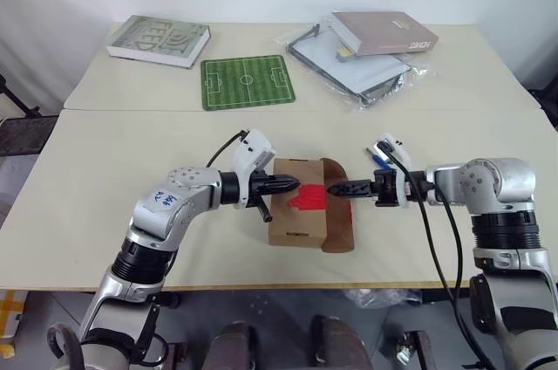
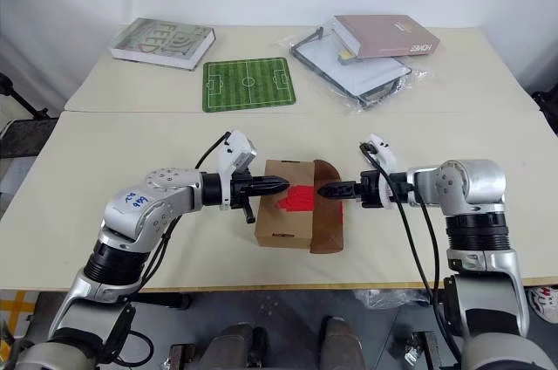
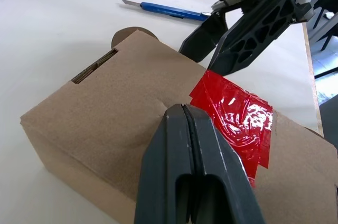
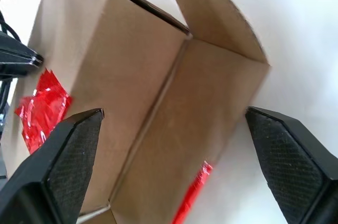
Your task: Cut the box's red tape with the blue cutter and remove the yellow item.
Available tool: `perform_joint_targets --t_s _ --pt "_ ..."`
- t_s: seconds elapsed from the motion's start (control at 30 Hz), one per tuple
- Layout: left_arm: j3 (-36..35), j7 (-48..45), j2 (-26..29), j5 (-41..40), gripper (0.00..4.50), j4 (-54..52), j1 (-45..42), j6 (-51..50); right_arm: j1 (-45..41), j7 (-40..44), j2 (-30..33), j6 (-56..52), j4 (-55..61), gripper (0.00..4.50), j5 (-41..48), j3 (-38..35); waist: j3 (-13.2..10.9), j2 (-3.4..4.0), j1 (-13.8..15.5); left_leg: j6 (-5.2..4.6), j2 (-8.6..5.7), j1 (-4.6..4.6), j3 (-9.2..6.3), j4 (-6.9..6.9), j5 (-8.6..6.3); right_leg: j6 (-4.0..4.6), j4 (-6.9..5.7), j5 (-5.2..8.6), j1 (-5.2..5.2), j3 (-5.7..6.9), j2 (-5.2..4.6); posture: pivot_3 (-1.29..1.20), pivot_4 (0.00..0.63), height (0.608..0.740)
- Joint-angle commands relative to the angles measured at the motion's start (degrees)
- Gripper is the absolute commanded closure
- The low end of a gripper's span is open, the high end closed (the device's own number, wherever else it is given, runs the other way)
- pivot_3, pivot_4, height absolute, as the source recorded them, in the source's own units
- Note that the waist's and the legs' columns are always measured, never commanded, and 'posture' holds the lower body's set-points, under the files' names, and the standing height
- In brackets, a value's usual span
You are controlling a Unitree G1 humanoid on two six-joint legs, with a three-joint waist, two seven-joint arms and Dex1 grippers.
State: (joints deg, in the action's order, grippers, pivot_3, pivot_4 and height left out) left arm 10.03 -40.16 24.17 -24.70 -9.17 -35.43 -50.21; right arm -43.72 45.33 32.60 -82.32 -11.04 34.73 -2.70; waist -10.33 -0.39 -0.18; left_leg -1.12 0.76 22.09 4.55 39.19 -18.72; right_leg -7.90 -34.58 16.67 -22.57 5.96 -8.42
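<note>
on the cream worktop (image 1: 105, 178) we see the box (image 1: 296, 222), a brown carton, lying between the two arms, one side flap (image 4: 211, 10) swung open toward the right arm. the red tape (image 1: 307, 198) sits crumpled and glossy on the carton's top face, and a further sliver of red shows by the opened flap's edge. the left pincer (image 1: 295, 184) is closed tight with nothing between its fingers, its tip at the tape's edge on the box top. the right pincer (image 1: 332, 188) faces it from the other side with its jaws spread wide, holding nothing, its tips on either side of the opened flap. the blue cutter (image 3: 168, 9) lies flat on the worktop beyond the box, just behind the right pincer. at the worktop's far edge we see a green pitch-patterned mat (image 1: 248, 82), a grey-green book (image 1: 159, 40) and a mauve book (image 1: 384, 32) resting on a plastic-wrapped folder (image 1: 353, 69)
</note>
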Motion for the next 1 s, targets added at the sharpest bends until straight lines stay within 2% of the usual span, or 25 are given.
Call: perform_joint_targets --t_s 0.03,0.17,0.47,0.53,0.77,1.0 --pt "1.0 -0.1 -0.1 0.3 4.50 -1.0 0.5 -0.4 0.3 -0.1 -1.6 -0.8 0.0 0.05 0.9 1.5 0.0 0.00 0.0 0.00 0.00 0.00 -0.02 0.00 0.00 0.00 0.00 0.00 0.00 0.00 0.00 0.00 0.150 0.740" --pt "1.0 0.0 -0.2 0.3 4.50 -1.0 0.5 -0.3 1.0 -0.8 -1.3 -2.3 2.1 0.92 1.3 1.3 0.0 0.00 0.0 0.00 0.01 0.01 -0.12 0.00 0.00 0.00 -0.01 0.00 -0.02 -0.01 0.00 0.00 0.150 0.740" --pt "1.1 -0.3 -0.5 0.5 4.50 -0.1 0.3 0.3 0.8 -5.7 -0.3 -6.7 6.4 4.04 1.5 -4.9 0.0 0.00 0.2 0.00 -0.01 0.11 -0.17 0.00 0.00 0.00 -0.01 0.00 -0.11 -0.01 -0.05 0.00 0.150 0.740" --pt "1.3 -0.6 -0.7 0.6 4.50 0.2 0.1 0.6 -0.1 -7.5 -1.0 -8.3 7.1 4.47 1.4 -7.3 0.0 0.00 0.3 0.00 -0.02 0.12 -0.18 0.00 0.00 0.00 -0.01 0.00 -0.11 -0.01 -0.06 0.00 0.150 0.740" --pt "1.8 -1.1 -1.3 1.0 4.50 1.9 -0.5 2.0 -0.1 -11.9 -1.9 -10.2 9.6 4.47 2.2 -10.9 0.0 0.00 0.4 0.00 -0.03 0.16 -0.17 0.00 0.00 0.00 0.00 0.00 -0.12 0.00 -0.10 0.00 0.150 0.740" --pt "1.9 -1.2 -1.9 1.2 4.50 2.8 -0.9 3.1 0.1 -15.6 -0.3 -10.2 14.0 4.47 7.1 -10.8 0.0 0.01 0.3 -0.01 -0.04 0.17 -0.16 0.00 0.00 0.00 0.00 0.00 -0.14 0.00 -0.09 0.00 0.150 0.740"
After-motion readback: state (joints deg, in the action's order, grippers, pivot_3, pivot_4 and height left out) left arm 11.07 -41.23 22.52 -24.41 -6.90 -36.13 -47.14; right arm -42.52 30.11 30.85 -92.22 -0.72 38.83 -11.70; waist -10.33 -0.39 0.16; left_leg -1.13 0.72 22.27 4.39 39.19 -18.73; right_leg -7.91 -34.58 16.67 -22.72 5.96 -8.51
